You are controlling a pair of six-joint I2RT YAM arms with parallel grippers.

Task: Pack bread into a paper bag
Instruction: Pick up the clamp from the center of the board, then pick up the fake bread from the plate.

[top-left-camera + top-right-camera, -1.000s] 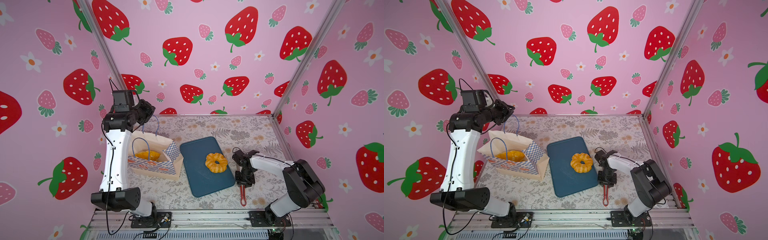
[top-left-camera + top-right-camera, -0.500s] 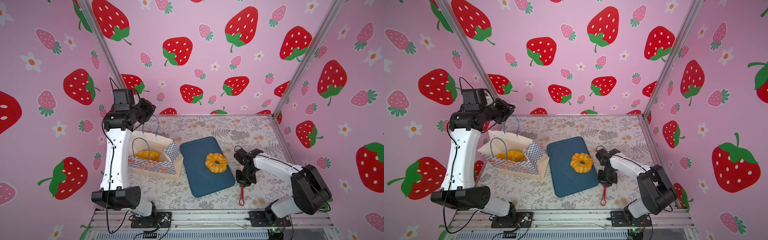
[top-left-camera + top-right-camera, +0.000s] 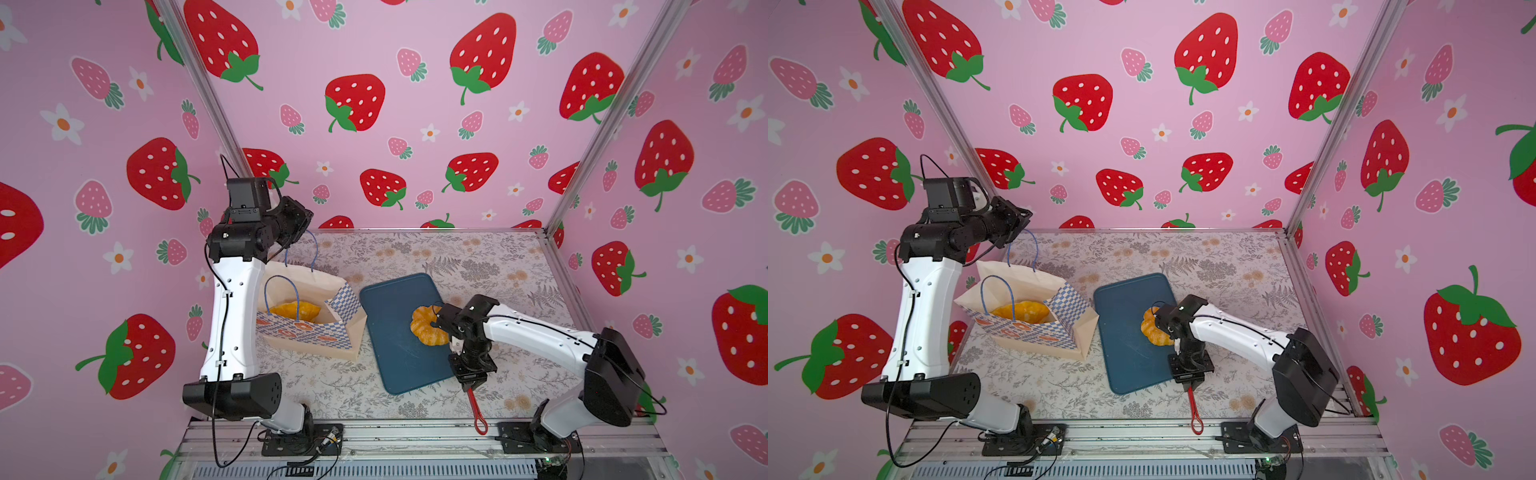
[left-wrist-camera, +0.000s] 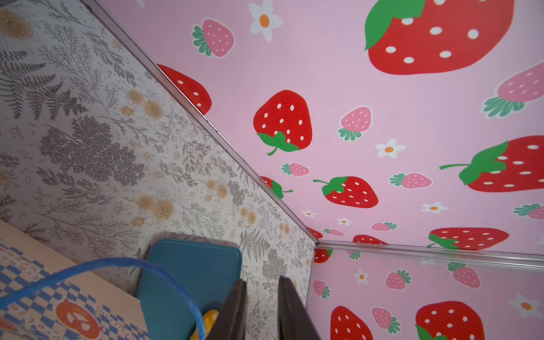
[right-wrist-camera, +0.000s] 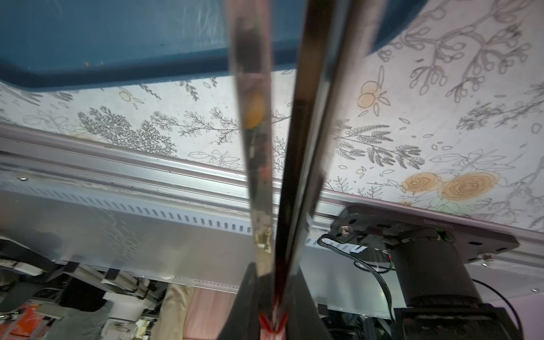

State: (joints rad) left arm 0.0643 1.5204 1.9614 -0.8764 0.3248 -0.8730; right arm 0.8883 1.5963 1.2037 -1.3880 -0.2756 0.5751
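The paper bag (image 3: 307,332) (image 3: 1034,332) stands open at the left, with a golden piece of bread (image 3: 296,311) (image 3: 1021,311) inside it. Its far blue handle (image 3: 311,249) (image 4: 132,263) runs up to my left gripper (image 3: 301,226) (image 3: 1022,220) (image 4: 260,282). There the cord passes beside one finger, and the jaws stand slightly apart with nothing between the tips. A twisted ring (image 3: 424,328) (image 3: 1150,332) lies on the blue tray (image 3: 390,332) (image 3: 1125,332). My right gripper (image 3: 471,380) (image 3: 1192,376) (image 5: 272,318) is shut on red-handled metal tongs (image 3: 478,415) (image 5: 256,117) beside the ring.
The tray (image 4: 191,270) (image 5: 117,35) lies in the middle of the floral table. The tongs' red loop reaches toward the metal front rail (image 3: 415,436). Pink strawberry walls close the left, back and right sides. The right arm's wrist hangs over the ring's right edge.
The right arm has swung left toward the tray with the tongs, and its wrist now covers part of the ring. The left arm has held still at the bag handle.
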